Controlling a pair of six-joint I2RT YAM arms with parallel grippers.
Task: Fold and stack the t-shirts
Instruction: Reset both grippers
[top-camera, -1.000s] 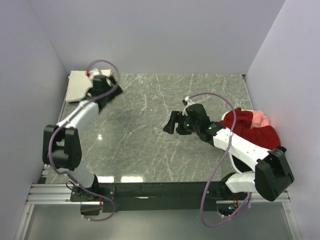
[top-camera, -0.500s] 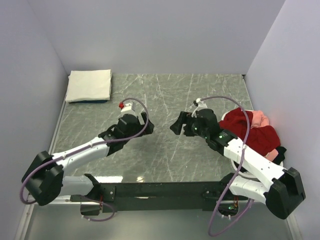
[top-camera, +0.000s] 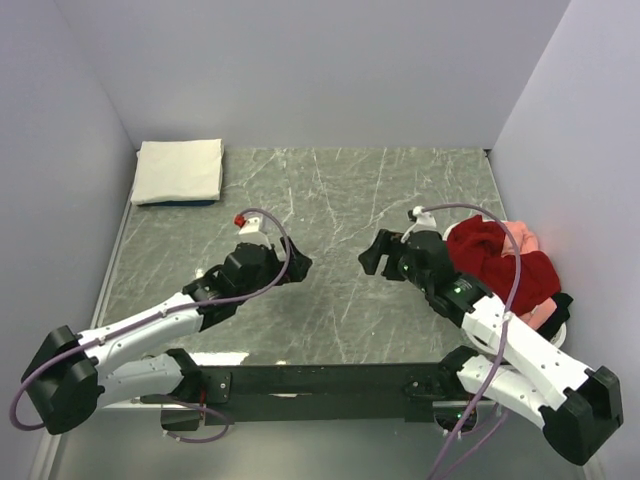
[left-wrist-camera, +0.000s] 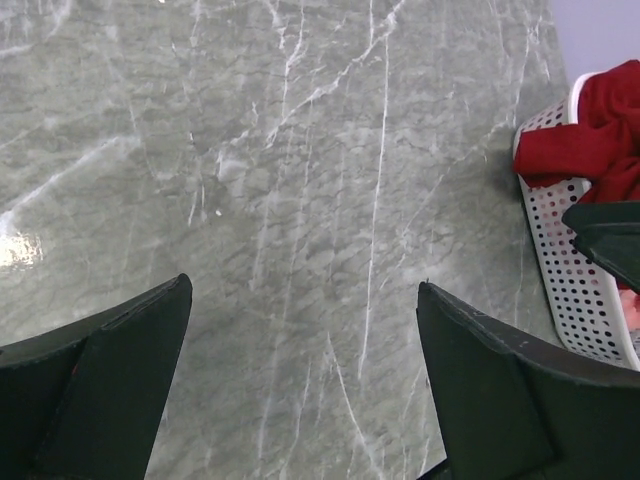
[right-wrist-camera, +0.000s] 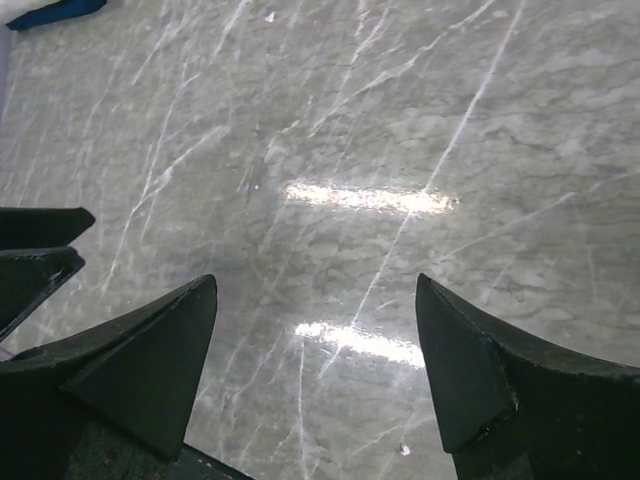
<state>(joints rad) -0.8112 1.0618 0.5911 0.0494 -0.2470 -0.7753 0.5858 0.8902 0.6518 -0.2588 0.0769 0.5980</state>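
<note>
The perforated white basket (left-wrist-camera: 575, 280) sits at the right edge of the grey marble-patterned table (top-camera: 330, 200), and it is heaped with crumpled cloth. A red t-shirt (top-camera: 500, 262) makes up most of the pile and spills over the rim, with a pink t-shirt (top-camera: 520, 238) bunched at the far side. From above the basket is almost wholly covered by the right arm and the clothes (only a sliver of white rim shows near the arm's elbow), and a dark cloth (top-camera: 558, 299) at the near side of the pile is too small to make out. In the far left corner a cream-white t-shirt (top-camera: 180, 170) lies folded flat on a dark blue t-shirt (top-camera: 175, 203), of which only a thin edge shows along the near side. The left gripper (top-camera: 298, 266) hangs over bare table left of centre, its jaws wide apart and holding nothing. The right gripper (top-camera: 372, 258) faces it from just beside the basket, jaws likewise spread and empty, and the two are near each other but apart. Compared with a second ago, the left arm has left the folded stack and swung down to the middle of the table. The right gripper has drawn back towards the basket over the last half second.
</note>
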